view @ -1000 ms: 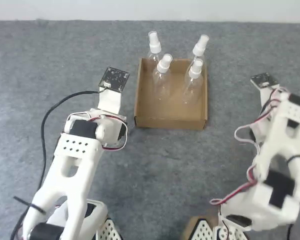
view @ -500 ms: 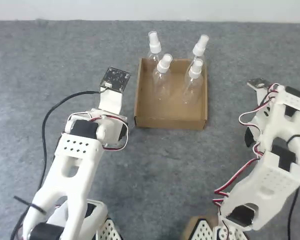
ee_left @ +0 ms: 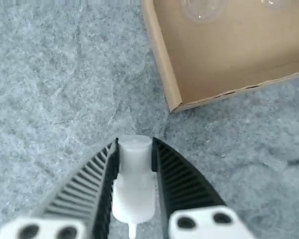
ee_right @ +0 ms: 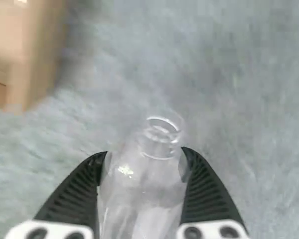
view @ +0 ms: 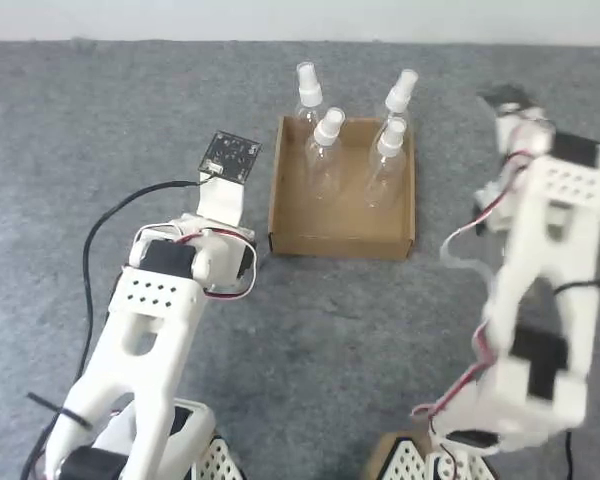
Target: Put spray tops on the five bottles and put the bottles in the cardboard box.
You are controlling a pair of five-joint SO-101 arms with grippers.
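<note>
The cardboard box (view: 340,240) stands at the table's far middle, with several clear bottles in it that carry white spray tops (view: 330,125). My left gripper (ee_left: 134,144) is shut on a loose white spray top (ee_left: 134,184) and hovers over the grey mat near the box's corner (ee_left: 162,59). My right gripper (ee_right: 143,155) is shut on a clear bottle (ee_right: 152,149) whose neck is bare and open. It is held above the mat, with the box (ee_right: 20,55) off to one side. In the high view the right arm (view: 550,220) stands right of the box.
Grey felt mat (view: 100,110) covers the table. The left arm (view: 170,290) stands left of the box, and a black cable (view: 110,215) loops beside it. Open mat lies in front of the box and on both sides.
The right arm has swung up and toward the far side of the table, beside the box's right wall, carrying the bottle. The left arm has not moved.
</note>
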